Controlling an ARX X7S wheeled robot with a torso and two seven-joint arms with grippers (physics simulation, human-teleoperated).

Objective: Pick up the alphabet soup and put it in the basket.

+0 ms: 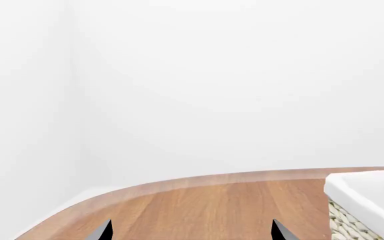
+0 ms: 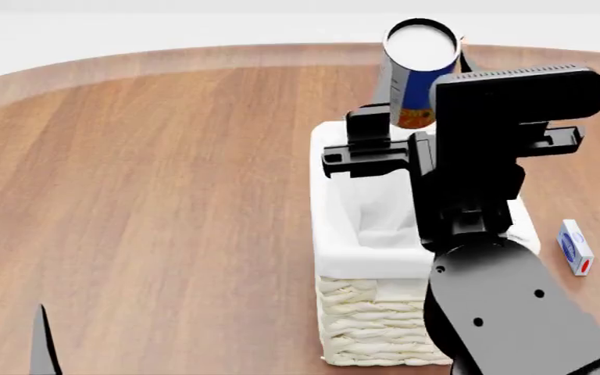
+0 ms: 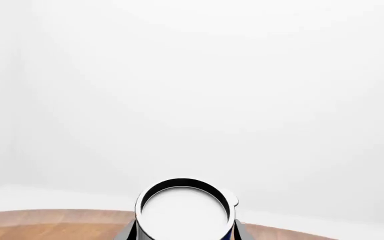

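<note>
Blue-labelled soup can [image 2: 417, 74] is sitting clamped between your right gripper's [image 2: 412, 117] jaws, upright, hanging over the far end of the basket [image 2: 373, 312]. Your left gripper [image 1: 190, 231] is idling far to the left of the basket, jaws apart; lowering the can straight down looks sufficient.

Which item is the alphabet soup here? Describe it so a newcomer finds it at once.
Start at the cream wicker basket in the middle of the wooden table. Above its far end, the right gripper holds a can: blue label, orange-yellow base, white top. The only other small item is a flat white-and-blue box.
</note>
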